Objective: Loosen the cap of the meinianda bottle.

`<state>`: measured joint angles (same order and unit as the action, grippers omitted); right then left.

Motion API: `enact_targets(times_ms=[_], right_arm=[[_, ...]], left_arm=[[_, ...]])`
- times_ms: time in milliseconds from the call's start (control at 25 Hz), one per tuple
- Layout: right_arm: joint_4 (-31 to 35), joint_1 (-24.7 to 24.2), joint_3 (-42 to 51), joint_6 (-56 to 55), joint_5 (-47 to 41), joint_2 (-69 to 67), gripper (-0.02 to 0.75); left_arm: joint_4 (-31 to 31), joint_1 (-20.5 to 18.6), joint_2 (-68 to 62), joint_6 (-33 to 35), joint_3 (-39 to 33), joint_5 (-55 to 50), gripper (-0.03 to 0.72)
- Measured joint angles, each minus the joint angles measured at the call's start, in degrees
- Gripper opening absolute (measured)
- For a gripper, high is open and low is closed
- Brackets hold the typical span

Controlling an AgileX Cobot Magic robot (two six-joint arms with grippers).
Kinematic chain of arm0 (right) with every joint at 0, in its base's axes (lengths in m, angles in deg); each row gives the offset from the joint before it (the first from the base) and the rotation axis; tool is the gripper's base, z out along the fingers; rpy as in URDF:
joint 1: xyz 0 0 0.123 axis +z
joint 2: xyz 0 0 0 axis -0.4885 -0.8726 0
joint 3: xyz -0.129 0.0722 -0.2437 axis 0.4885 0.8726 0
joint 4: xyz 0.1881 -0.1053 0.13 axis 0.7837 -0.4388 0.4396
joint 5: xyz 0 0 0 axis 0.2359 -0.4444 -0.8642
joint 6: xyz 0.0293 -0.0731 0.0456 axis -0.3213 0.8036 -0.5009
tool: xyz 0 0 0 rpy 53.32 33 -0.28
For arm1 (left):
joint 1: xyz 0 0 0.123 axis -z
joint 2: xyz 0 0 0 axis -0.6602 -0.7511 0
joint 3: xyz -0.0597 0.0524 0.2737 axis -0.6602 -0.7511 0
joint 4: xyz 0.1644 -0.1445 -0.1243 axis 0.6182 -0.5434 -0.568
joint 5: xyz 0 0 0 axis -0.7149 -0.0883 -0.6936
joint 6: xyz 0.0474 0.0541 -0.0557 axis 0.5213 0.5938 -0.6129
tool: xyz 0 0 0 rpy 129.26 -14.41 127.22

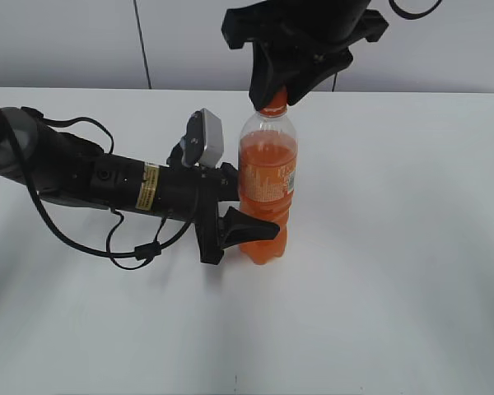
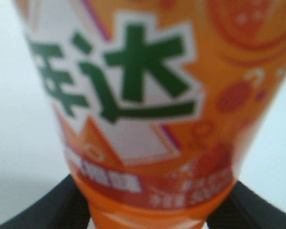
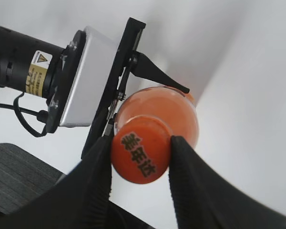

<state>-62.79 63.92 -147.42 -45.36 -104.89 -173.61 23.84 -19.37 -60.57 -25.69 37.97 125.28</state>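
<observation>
The bottle [image 1: 267, 189] stands upright mid-table, its long axis vertical, so the cap [image 1: 272, 103] sits straight below my right gripper [image 1: 281, 92], which comes down from above. In the right wrist view my fingers [image 3: 190, 183] flank the cap [image 3: 141, 156] on both sides, touching or nearly so; whether they grip it firmly I cannot tell. My left gripper [image 1: 240, 218] reaches in from the left, clenched on the bottle's lower body. I judge the twist must run around that vertical axis.

The cap [image 3: 140, 156] reads "美年达"; the meinianda bottle [image 2: 148, 114] label shows "达".
</observation>
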Motion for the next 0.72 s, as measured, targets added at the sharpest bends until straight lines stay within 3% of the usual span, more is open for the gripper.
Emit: enact_targets(times_ms=[160,440,720], right_arm=[[0.1,0.0,0.0,12.8,0.0,0.0,0.279],[0.0,0.0,0.0,45.0,0.0,0.1,0.274],[-3.4,0.1,0.0,72.4,0.0,0.3,0.274]], left_arm=[[0.1,0.0,0.0,0.0,0.0,0.1,0.409],[0.3,0.0,0.0,0.2,0.0,0.1,0.409],[0.0,0.0,0.0,0.2,0.0,0.0,0.409]])
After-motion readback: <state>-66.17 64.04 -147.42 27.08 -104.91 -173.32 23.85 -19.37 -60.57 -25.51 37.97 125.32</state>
